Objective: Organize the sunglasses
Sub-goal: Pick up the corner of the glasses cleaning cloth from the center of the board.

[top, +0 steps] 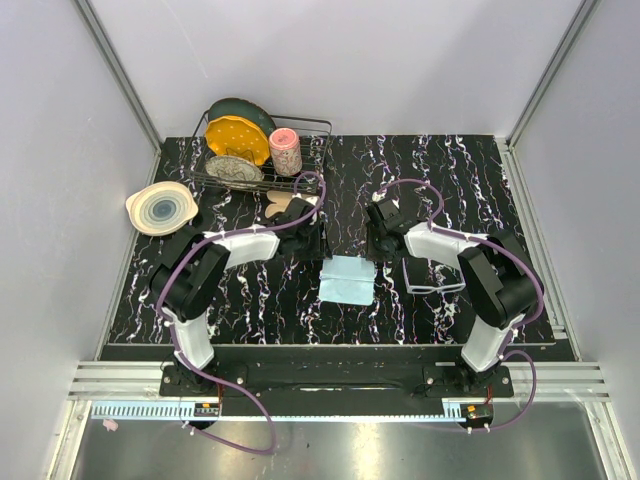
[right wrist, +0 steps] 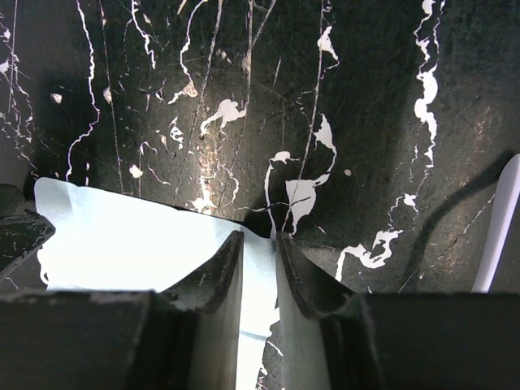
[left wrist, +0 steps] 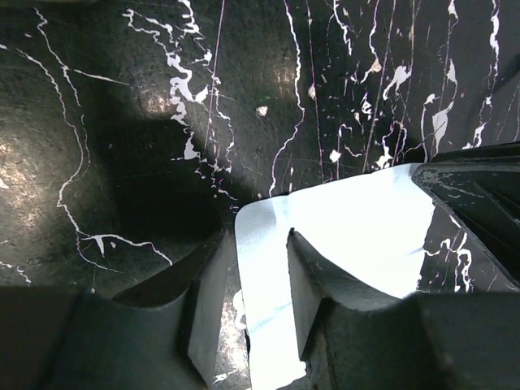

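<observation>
The sunglasses (top: pixel 433 280), with a thin whitish frame, lie on the black marbled table right of a light-blue cloth (top: pixel 347 278). My left gripper (top: pixel 312 232) is at the cloth's far left corner. In the left wrist view, the left gripper (left wrist: pixel 258 244) is open and its fingers straddle the cloth (left wrist: pixel 349 219) edge. My right gripper (top: pixel 380 235) is at the far right corner. Seen from the right wrist, the right gripper (right wrist: pixel 260 244) has a narrow gap with the cloth (right wrist: pixel 122 236) corner lying in it. A white strip (right wrist: pixel 500 227) at the right edge looks like a sunglasses arm.
A wire dish rack (top: pixel 318 125) at the back left holds a yellow plate (top: pixel 238 138), other dishes and a pink cup (top: pixel 286 152). A cream bowl (top: pixel 160 207) sits at the table's left edge. A small tan object (top: pixel 280 203) lies in front of the rack.
</observation>
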Controlling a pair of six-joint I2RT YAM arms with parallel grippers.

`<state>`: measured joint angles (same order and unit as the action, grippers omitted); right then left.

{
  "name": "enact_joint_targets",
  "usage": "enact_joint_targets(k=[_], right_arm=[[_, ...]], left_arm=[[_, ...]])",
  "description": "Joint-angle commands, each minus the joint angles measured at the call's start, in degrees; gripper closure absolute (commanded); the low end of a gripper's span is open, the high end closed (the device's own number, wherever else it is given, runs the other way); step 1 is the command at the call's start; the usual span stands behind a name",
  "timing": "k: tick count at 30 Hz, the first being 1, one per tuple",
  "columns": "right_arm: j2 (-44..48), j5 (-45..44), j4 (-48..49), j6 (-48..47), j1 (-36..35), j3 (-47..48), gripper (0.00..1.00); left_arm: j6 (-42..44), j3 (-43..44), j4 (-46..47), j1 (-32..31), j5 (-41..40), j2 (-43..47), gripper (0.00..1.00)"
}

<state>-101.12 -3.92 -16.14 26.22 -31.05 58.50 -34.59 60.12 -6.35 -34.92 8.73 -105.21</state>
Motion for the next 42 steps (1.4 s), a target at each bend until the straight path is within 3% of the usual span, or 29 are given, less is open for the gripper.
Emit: enact_joint_targets(k=[1,26,30,34,42], right_arm=[[-1.5,-1.2,-1.4,-1.2,0.1,-0.8,0.74],[-2.0,0.1,-1.3,-1.4,0.2,-1.1,0.82],[-2.2,0.2,-1.0,-1.4,0.2,-1.3,0.83],[-2.2,0.2,-1.1,-1.4,0.2,-1.3,0.83],[-2.2,0.5,-1.0,-1.4,0.2,-1.1,0.84]], left_arm=[[1.5,1.2,-0.7,-0.8,-0.1,-2.0,0.63],[2.0,3.0,-3.4,-1.0,-4.4,-5.6,0.74],[1.7,2.3,-4.4,-0.9,-8.4,-3.8,0.61],[2.0,2.1,-5.0,-1.0,-11.5,-2.9,0.61],[2.3,2.5,-5.9,-1.6,-10.0,-4.8,0.72]])
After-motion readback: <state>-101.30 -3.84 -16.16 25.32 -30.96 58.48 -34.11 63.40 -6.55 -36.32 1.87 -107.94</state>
